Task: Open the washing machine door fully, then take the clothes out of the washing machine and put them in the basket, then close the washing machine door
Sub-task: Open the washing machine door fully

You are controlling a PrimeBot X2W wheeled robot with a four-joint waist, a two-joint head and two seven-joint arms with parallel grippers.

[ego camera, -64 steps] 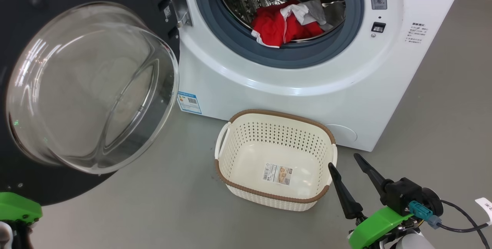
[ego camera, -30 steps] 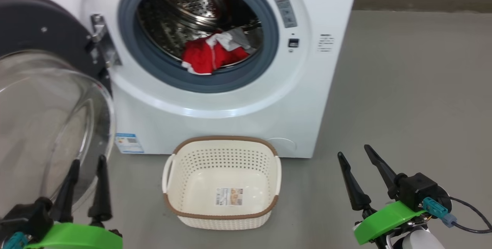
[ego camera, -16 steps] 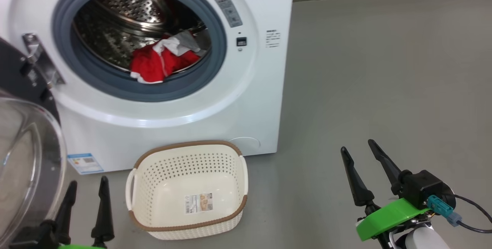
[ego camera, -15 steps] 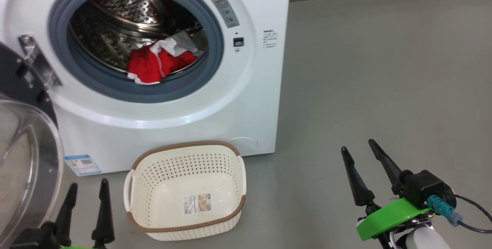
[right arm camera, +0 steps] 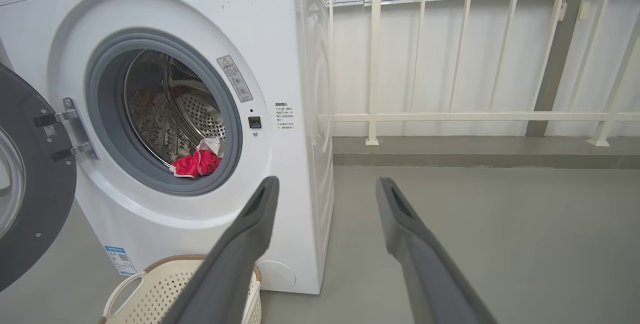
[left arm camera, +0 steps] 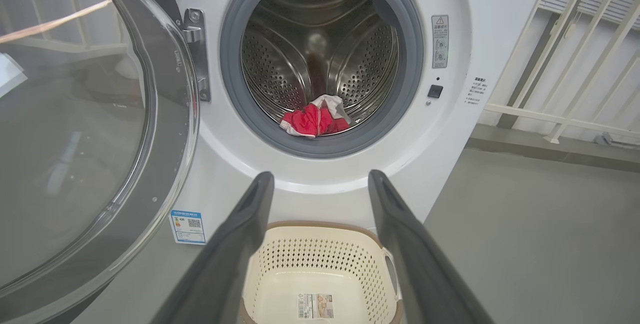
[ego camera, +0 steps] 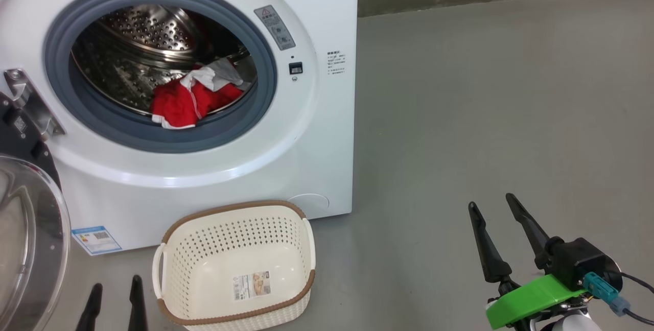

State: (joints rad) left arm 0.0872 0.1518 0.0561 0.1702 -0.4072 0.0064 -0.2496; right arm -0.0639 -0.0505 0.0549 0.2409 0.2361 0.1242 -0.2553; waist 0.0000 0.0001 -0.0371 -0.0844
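1. The washing machine door (ego camera: 30,269) stands swung wide open at the far left. It hangs on a metal hinge (ego camera: 28,101) at the left of the opening, and its clear glass bowl bulges out toward the robot.
2. The left gripper (ego camera: 116,282) sits low at the bottom left, just right of the door's glass and just left of the basket. It is released: its two dark fingers are spread apart, holding and touching nothing.
3. The basket (ego camera: 230,209) stands upright on the floor (ego camera: 485,91), just in front of the washing machine and below its opening. A sticker (ego camera: 251,285) shows on its cream bottom.
4. The washing machine (ego camera: 317,132) has its grey rubber ring (ego camera: 158,139) exposed around the perforated steel drum (ego camera: 133,40).
5. The clothes (ego camera: 179,103) lie inside the drum at its lower front. They form a red heap whose white-trimmed edge rests at the rubber ring, with a white and grey piece on top toward the right.
6. The right gripper (ego camera: 490,201) hovers at the lower right over bare floor, well apart from the machine and the basket. Its fingers are parted and it grasps nothing.
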